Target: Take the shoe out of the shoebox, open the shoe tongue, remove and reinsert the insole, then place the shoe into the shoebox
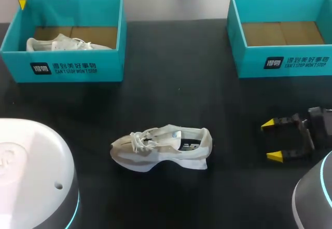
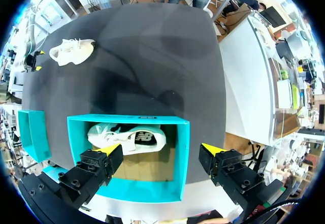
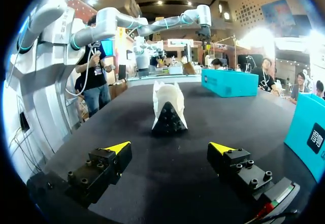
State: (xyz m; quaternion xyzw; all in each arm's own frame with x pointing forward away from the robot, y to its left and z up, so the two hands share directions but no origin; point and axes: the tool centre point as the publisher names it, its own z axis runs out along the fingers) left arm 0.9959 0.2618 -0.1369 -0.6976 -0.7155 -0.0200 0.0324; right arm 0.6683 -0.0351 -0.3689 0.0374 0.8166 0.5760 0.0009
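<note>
A white shoe (image 1: 161,148) stands upright on the black table, toe to the left; in the right wrist view the shoe (image 3: 168,107) is ahead of my fingers, heel facing me. My right gripper (image 1: 272,140) (image 3: 170,148) hovers open to its right, holding nothing. A second white shoe (image 1: 67,44) (image 2: 127,137) rests inside the left teal shoebox (image 1: 62,68) (image 2: 129,191). My left gripper (image 2: 160,150) hangs open above that box, holding nothing. Only one of its yellow fingertips (image 1: 22,3) shows in the head view.
An empty teal shoebox (image 1: 282,63) (image 3: 310,127) with a brown cardboard floor stands at the back right. The arms' bases, the left (image 1: 31,177) and the right (image 1: 314,198), fill the near corners. Bare black table lies between the boxes and the loose shoe.
</note>
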